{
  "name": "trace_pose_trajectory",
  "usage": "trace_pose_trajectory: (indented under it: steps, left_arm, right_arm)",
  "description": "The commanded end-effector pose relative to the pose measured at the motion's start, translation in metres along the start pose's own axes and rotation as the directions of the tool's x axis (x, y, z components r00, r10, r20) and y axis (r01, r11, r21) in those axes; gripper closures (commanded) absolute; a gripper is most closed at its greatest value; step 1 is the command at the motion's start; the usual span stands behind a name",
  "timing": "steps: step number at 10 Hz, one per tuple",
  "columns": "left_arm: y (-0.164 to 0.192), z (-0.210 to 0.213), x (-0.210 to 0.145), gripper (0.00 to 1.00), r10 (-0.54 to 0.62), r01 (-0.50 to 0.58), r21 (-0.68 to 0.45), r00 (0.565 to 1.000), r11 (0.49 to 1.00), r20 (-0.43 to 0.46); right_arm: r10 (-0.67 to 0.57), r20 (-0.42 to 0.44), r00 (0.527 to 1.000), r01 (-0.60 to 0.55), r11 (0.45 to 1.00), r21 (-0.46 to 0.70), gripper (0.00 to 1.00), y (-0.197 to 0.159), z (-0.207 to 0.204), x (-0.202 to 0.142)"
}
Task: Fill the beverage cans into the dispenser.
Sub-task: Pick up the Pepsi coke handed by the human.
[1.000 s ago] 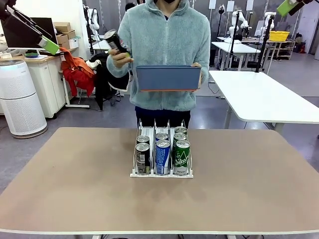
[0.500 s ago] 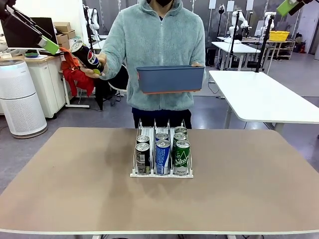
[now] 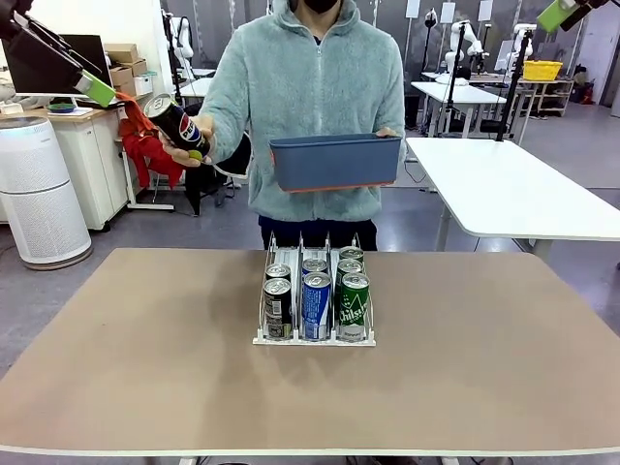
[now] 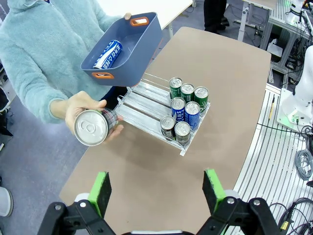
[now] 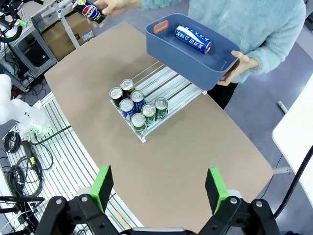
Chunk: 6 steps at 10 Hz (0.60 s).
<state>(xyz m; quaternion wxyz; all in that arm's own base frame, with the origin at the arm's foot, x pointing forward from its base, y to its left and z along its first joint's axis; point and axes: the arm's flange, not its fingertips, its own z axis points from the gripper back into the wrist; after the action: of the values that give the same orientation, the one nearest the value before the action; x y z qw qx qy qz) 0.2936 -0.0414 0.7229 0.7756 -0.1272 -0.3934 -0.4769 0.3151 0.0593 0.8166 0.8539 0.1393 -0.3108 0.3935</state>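
The dispenser (image 3: pixel 314 340) stands mid-table with several beverage cans (image 3: pixel 316 302) at its near end: dark, blue and green, two per lane but three in the green one. Its far lanes (image 4: pixel 142 98) are bare. At the far side a person holds a black can (image 3: pixel 179 124) out in one hand, tilted, and a blue tub (image 3: pixel 335 161) in the other. One blue can (image 5: pixel 192 39) lies in the tub (image 5: pixel 215 66). My left gripper (image 4: pixel 157 191) hangs open high above the table, facing the held can's silver top (image 4: pixel 91 128). My right gripper (image 5: pixel 160 187) is open too, high up, well to the right of the dispenser (image 5: pixel 168 78).
A green pad (image 3: pixel 97 90) of the left gripper shows at the top left of the front view, one of the right (image 3: pixel 558 14) at the top right. The brown table (image 3: pixel 145 368) is bare around the dispenser. A white table (image 3: pixel 513 194) stands behind right.
The person's hand has carried the black can from the chest out to the picture's left, toward my left gripper. The tub sank slightly. Neither arm has moved.
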Motion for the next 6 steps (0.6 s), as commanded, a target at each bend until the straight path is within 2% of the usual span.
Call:
trace_pose_trajectory:
  steps: [1,6]
  left_arm:
    - [-0.0002,-0.0002,-0.0009,0.0,0.0,0.0,-0.003,1.0,1.0,-0.001]
    - [-0.0002,-0.0002,-0.0009,0.0,0.0,0.0,-0.003,1.0,1.0,-0.001]
  right_arm:
    - [0.005,-0.002,1.0,-0.005,1.0,0.009,0.0,0.0016,-0.0021,-0.003]
    - [0.005,-0.002,1.0,-0.005,1.0,0.009,0.0,0.0016,-0.0021,-0.003]
